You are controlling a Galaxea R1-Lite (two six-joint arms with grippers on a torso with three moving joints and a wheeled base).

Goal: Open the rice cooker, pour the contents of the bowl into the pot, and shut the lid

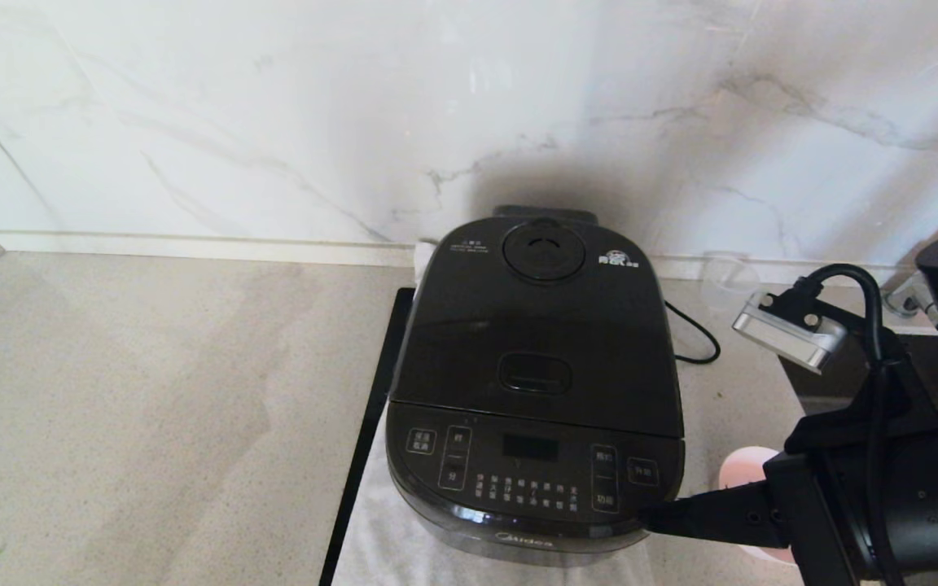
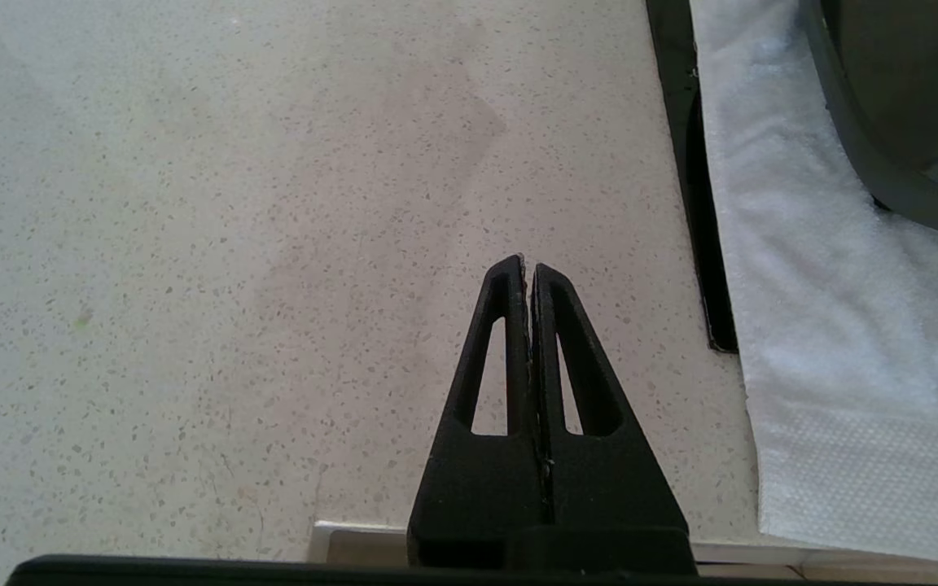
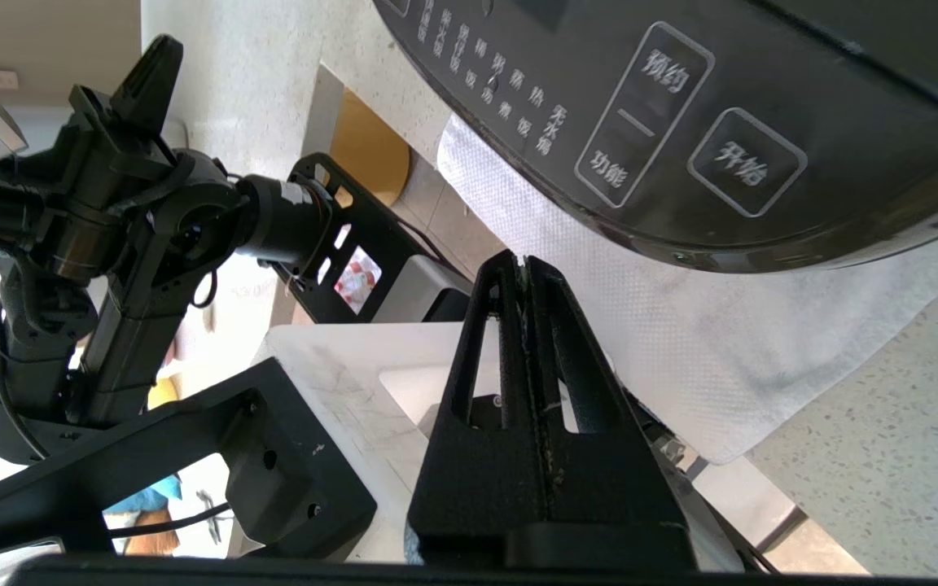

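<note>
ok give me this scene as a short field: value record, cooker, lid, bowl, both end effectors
rice cooker: on a white towel, front panel facing the robot
lid: shut
bowl: pink, right of the cooker, mostly hidden behind the right arm; contents not visible
right end effector: fingers together, empty, tip at the cooker's lower front right corner
left end effector: fingers together, empty, over the speckled counter left of the towel
pot: hidden under the lid
</note>
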